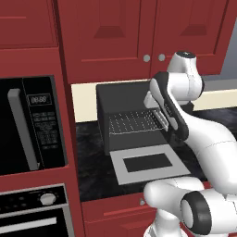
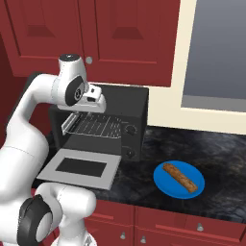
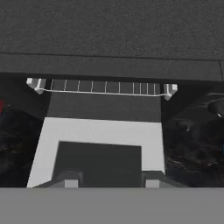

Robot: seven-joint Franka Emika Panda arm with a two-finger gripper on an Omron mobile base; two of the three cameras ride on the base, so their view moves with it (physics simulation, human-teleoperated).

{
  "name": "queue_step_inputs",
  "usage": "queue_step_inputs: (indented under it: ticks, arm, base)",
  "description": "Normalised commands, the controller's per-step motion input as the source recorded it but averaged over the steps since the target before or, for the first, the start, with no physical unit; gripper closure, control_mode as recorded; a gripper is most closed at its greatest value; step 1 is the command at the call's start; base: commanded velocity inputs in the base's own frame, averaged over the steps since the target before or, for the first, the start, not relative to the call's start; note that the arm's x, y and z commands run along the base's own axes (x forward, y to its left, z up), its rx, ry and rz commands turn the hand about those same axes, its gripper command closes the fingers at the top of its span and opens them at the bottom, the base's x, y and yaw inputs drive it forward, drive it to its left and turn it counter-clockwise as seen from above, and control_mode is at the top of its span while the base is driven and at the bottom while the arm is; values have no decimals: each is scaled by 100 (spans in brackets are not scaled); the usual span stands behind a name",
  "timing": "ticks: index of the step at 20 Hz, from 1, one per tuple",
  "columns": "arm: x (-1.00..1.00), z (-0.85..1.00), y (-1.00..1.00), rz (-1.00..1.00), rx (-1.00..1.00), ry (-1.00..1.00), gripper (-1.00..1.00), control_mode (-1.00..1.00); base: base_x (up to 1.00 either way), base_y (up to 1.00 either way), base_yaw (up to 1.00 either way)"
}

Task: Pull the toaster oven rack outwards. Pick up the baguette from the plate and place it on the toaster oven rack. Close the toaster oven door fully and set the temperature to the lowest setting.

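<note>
The toaster oven door [image 2: 79, 167] is found lowered flat; the toaster oven rack [image 1: 134, 122] is seated inside the toaster oven [image 2: 129, 108]. The hand [image 3: 108, 178] is held above the door, open, empty. The baguette [image 2: 180, 177] is found on the plate [image 2: 163, 185], on the desk [image 2: 216, 158].

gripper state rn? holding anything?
Gripper: open, holding nothing; it hangs above the open toaster oven door, short of the rack.

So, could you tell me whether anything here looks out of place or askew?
Nothing stands out: the toaster oven door lies open and flat, the rack sits level, and the baguette rests whole on the plate.
</note>
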Motion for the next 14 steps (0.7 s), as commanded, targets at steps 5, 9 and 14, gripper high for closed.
queue_step_inputs:
  ticks: [5,9,14]
  arm:
    - [-17,-3,1,-1,0,-1,-100,-100]
    - [-62,-9,3,0,-6,-18,-100,-100]
    - [-28,-26,10,0,-20,-18,-100,-100]
  base:
    - [0,0,0]
    - [0,0,0]
    - [0,0,0]
